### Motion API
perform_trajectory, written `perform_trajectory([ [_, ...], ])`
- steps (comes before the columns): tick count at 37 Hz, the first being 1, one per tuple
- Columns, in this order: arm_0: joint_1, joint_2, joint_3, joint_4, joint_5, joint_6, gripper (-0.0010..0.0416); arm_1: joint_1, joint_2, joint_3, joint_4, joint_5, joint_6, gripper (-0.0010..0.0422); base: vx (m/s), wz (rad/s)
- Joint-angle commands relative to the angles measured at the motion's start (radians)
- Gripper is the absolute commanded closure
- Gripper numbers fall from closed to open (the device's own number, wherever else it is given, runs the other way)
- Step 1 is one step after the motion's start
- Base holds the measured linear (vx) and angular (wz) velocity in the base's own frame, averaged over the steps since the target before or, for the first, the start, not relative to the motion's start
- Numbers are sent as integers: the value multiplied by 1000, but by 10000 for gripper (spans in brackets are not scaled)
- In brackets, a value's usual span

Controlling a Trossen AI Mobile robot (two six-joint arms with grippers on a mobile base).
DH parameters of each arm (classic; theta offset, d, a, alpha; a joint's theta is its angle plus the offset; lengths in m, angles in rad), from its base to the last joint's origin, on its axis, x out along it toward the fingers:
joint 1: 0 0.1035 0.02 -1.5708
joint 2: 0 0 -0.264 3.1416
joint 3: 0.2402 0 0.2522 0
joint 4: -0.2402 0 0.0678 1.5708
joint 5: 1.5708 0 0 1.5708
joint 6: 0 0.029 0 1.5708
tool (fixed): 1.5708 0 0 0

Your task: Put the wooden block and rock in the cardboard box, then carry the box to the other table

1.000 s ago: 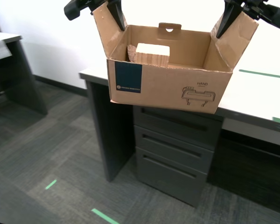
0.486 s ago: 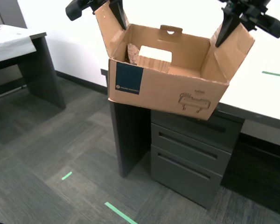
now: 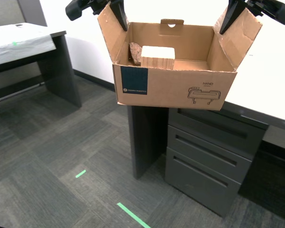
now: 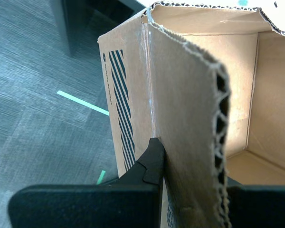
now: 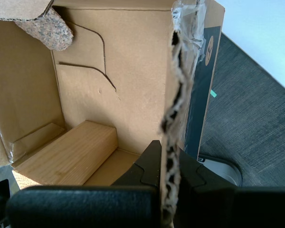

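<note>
Brown corrugated cardboard box (image 3: 173,85), one of it, hangs in the air above the grey carpet floor (image 3: 47,156), held level by two upright side flaps. My first gripper (image 5: 167,164) is pinched on the flap beside the dark teal label (image 3: 133,80), at the exterior view's left; my second gripper (image 4: 190,164) is clamped on the opposite flap, at the exterior view's right. Inside lie one wooden block (image 3: 157,57) and one rock (image 3: 135,52), apart from each other near the box's corner at the exterior view's left. Behind the box stands a white tabletop (image 3: 270,80) over a dark drawer unit (image 3: 206,166) with three drawers. One other table (image 3: 19,42) with a wrinkled white cover stands well apart at the exterior view's left. Two green tape marks (image 3: 133,214) lie on the floor.
</note>
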Motion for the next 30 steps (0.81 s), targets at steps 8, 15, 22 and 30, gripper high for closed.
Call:
perform_trajectory([
  [8, 10, -5, -13, 13, -16, 59, 407, -5, -1, 2, -31, 31, 80, 414, 65, 298],
  [15, 37, -13, -13, 18, -17, 97, 407, -4, -1, 2, -42, 31, 117, 414, 87, 353],
  [22, 79, -49, -13, 24, -14, 149, 407, -5, -1, 2, -95, 31, 191, 414, 114, 420],
  [30, 115, -99, -13, 51, 5, 229, 407, -5, -2, 2, -100, 31, 202, 414, 126, 441],
])
